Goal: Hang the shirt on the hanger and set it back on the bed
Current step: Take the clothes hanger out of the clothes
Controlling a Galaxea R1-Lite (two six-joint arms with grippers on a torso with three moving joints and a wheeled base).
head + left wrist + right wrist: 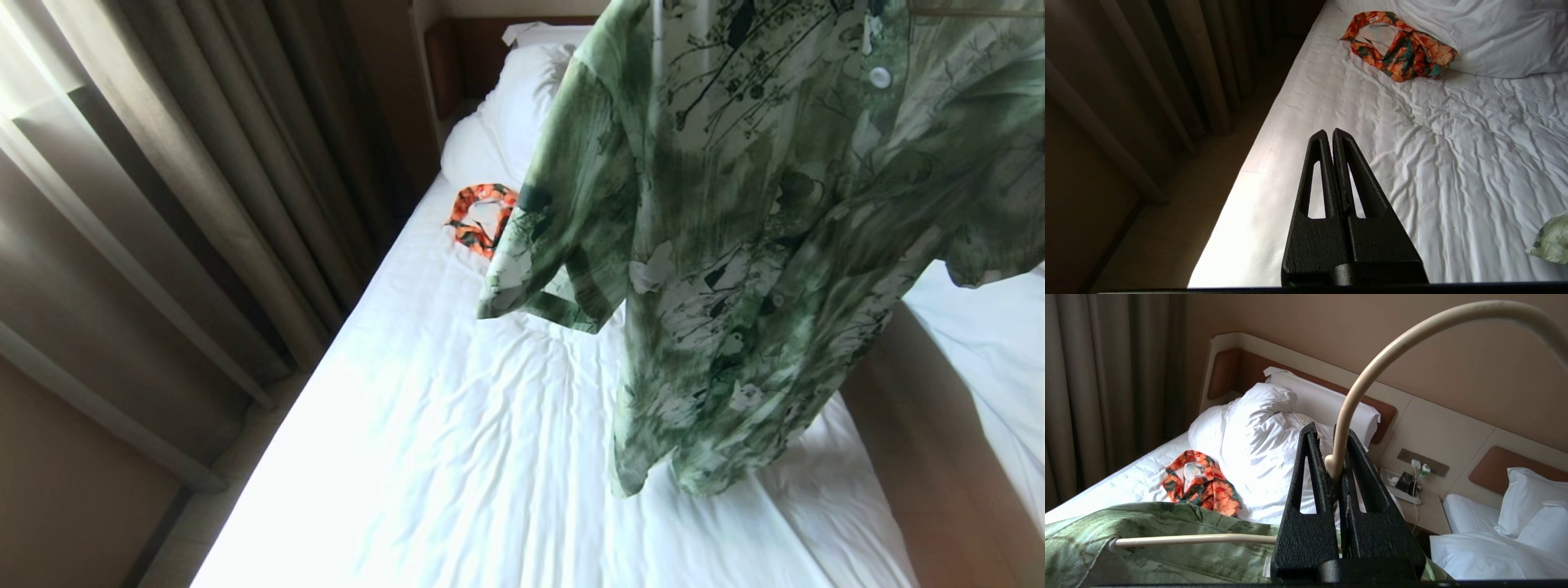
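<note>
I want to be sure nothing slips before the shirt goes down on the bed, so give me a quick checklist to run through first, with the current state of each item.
1. Right tool shut on the hanger at its hook: ok.
2. Shirt draped over the hanger, hanging free above the bed: ok on the shoulder that shows; the other shoulder: cannot tell.
3. Landing area of white sheet under the hem bare: ok.
4. Orange patterned garment lies up near the pillows, apart from the landing area: ok.
5. Left tool shut, empty, over the bed's curtain-side edge, away from the shirt: ok.
6. Shirt buttoned: cannot tell.
</note>
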